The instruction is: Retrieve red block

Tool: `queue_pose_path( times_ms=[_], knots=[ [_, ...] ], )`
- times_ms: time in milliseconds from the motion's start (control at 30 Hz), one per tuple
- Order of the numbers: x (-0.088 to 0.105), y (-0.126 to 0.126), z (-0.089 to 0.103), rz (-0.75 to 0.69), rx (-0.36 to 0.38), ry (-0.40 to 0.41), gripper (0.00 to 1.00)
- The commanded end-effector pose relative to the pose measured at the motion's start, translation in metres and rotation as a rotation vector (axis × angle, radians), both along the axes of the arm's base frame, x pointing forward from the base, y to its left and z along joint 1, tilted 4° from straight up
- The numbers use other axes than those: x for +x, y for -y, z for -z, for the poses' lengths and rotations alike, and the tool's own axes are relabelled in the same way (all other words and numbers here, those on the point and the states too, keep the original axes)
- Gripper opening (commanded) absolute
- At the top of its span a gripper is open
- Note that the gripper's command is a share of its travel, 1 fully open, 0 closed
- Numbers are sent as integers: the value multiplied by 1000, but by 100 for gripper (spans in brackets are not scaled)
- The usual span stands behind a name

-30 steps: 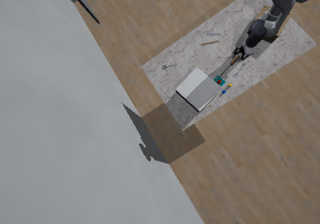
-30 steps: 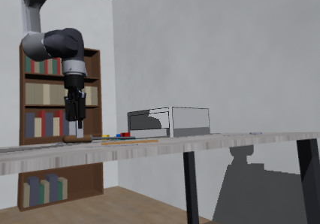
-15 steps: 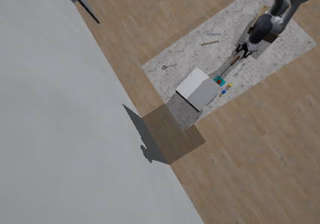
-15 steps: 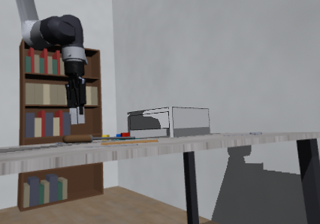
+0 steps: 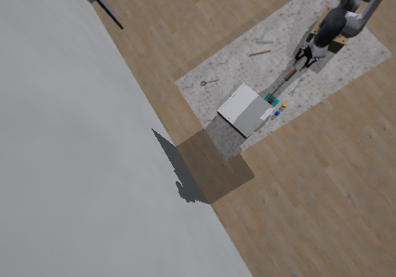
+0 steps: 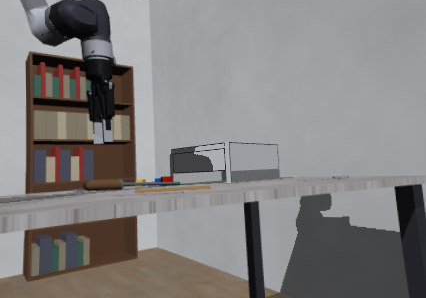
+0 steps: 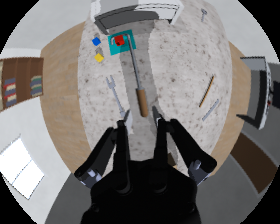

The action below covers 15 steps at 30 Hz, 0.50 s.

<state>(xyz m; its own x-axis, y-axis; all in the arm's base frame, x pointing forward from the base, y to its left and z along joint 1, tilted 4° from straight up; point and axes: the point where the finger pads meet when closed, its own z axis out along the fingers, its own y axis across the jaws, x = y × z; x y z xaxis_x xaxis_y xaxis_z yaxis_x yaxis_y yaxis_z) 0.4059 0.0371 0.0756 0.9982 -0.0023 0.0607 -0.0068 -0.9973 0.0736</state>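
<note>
The red block lies on the teal square, just in front of the white cabinet. A long tool with a wooden handle lies on the table with its thin shaft reaching to the square. My gripper hangs well above the handle, with its fingers partly apart and empty. In the side view the gripper is high over the handle.
A blue block and a yellow block lie beside the square. A wrench, a wooden stick and a small metal tool lie on the table. A bookshelf stands behind.
</note>
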Motion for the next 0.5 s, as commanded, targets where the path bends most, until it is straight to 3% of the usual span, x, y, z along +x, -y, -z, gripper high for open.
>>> queue_pose_path(
  times_ms=[0,233,467],
  knots=[
    [-12,1,-4,-35,-1,-44,34],
    [-13,0,-23,-35,-1,-44,34],
    [-13,0,-29,-35,-1,-44,34]
  ],
)
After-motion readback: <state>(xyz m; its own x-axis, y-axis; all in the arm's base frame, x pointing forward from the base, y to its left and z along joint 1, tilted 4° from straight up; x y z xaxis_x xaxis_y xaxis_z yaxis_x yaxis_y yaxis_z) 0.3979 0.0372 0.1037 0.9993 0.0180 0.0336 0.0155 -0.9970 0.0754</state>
